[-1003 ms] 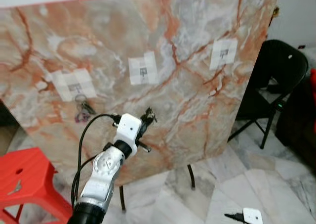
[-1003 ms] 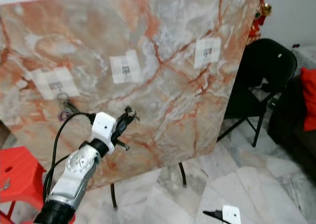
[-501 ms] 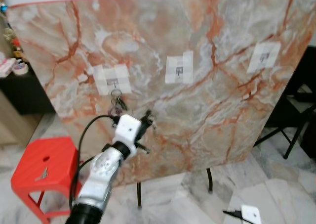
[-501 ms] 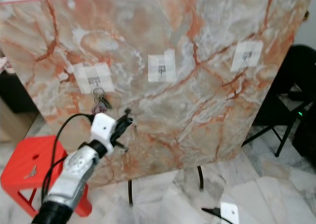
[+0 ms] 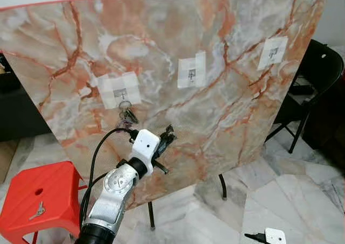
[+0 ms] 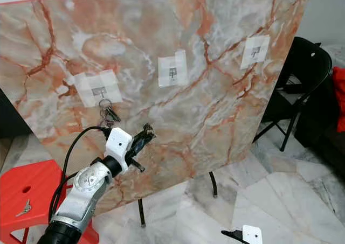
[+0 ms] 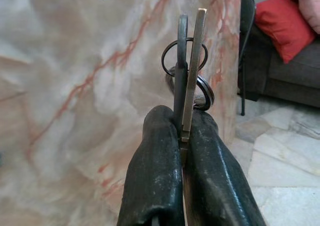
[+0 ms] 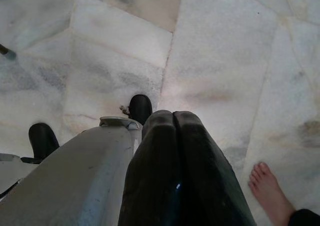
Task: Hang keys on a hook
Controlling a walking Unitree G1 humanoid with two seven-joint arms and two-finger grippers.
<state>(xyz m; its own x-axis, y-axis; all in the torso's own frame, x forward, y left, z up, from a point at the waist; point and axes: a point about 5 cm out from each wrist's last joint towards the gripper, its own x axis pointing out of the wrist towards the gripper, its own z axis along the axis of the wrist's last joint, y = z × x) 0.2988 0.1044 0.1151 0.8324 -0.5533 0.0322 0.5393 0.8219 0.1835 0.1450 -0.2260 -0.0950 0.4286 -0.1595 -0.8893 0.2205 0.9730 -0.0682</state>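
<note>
Left gripper (image 5: 168, 133) raised before marble board (image 5: 226, 120), fingers pinched tight on keys (image 7: 187, 81); key blades and rings stick out past fingertips. Up and to gripper's left: taped hook (image 5: 119, 90) w/ another key bunch (image 5: 127, 114) hanging. Above, to its right: middle hook (image 5: 192, 71); further right, third hook (image 5: 272, 52). Red stool (image 5: 38, 201) low on left, black chair (image 5: 318, 71) far right. Right gripper (image 8: 175, 117) hangs closed, empty, over marble floor (image 8: 225, 51); a person's bare foot (image 8: 267, 186) near it.
</note>
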